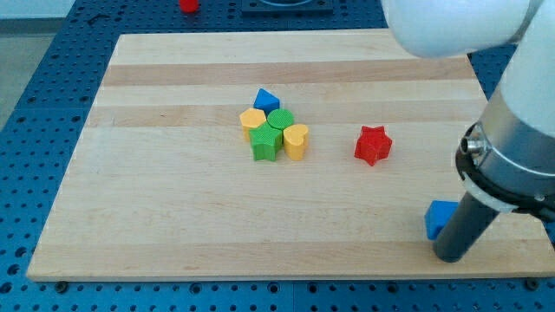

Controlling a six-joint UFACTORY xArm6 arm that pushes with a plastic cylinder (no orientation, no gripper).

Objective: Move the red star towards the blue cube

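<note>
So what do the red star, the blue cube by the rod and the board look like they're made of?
Red star: probably plastic, matte, uniform colour, faint ribbing that hints at 3D printing. Blue cube, just behind my tip: likely the same matte plastic, partly hidden by the rod. Board: wood, pale planks with visible grain and seams, smooth satin finish.

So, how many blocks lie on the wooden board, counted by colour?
Blue: 2 — blue block, blue cube
Yellow: 2 — yellow block, yellow block
Green: 2 — green block, green block
Red: 1 — red star
Total: 7
</note>
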